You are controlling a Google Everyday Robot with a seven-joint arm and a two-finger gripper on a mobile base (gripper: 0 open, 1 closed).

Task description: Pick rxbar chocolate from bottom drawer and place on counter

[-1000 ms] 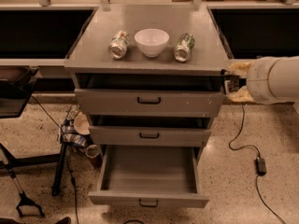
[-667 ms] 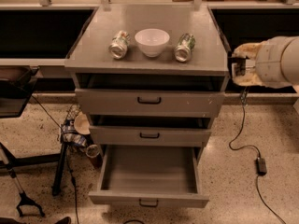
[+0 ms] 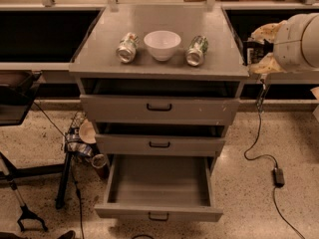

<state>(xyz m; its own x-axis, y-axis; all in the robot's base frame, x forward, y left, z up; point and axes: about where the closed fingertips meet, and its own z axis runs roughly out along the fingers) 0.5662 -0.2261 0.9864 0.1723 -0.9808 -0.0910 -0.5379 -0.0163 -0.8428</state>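
Observation:
My gripper (image 3: 253, 50) hangs just past the right edge of the counter (image 3: 164, 21), well above its top. Its pale fingers (image 3: 262, 32) are shut on a small dark packet with pale markings, the rxbar chocolate (image 3: 250, 51). The bulky white arm reaches in from the right edge of the camera view. The bottom drawer (image 3: 159, 212) of the grey cabinet is pulled out and its inside shows nothing in it. The two shallower drawers above it stand slightly ajar.
On the counter a white bowl (image 3: 162, 44) stands between two silver-green cans (image 3: 127, 47) (image 3: 197, 50) lying on their sides. Black surfaces flank the cabinet. A cable with a power brick (image 3: 278, 176) runs over the floor at right; cups and stand legs (image 3: 30, 215) clutter the left.
My gripper has risen at the cabinet's right side with the dark packet in it, from a little above counter level to well above it. Nothing on the counter or in the drawers has moved.

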